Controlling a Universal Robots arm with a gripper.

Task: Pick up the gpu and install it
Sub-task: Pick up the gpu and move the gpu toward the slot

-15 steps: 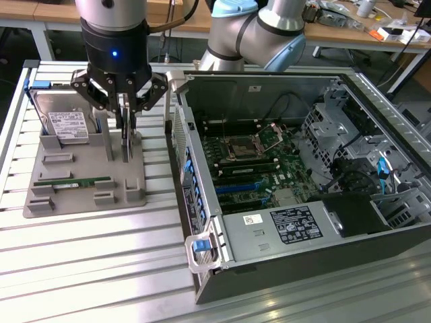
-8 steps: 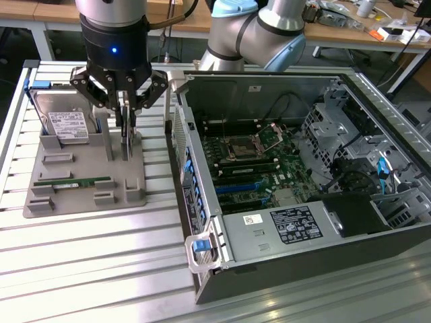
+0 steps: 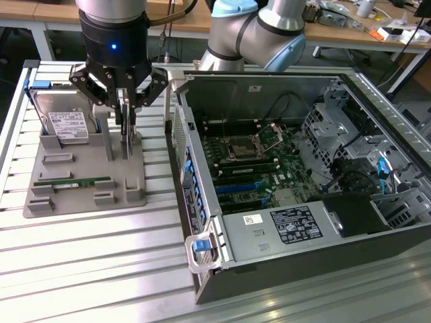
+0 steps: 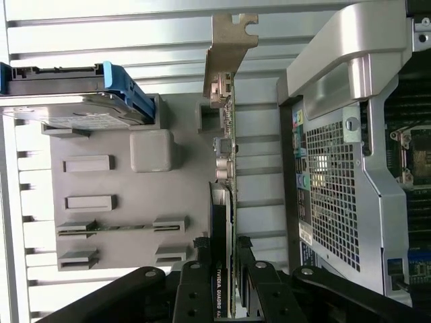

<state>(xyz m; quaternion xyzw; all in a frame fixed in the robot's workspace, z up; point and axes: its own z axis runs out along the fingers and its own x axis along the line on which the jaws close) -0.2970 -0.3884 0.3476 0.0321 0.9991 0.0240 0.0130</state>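
The gpu stands on edge in a slot of the grey holder tray at the exterior view's left. My gripper comes straight down over it, its two fingers pressed against the card's broad faces, shut on it. In the wrist view the gpu runs edge-on away from my gripper, with its silver bracket at the far end. The card's lower edge still appears to sit in the holder.
The open computer case lies at the exterior view's right, with its motherboard and blue slots exposed. On the tray a silver hard drive stands in a blue frame, and a green memory stick stands on its long edge. The slatted metal table surrounds everything.
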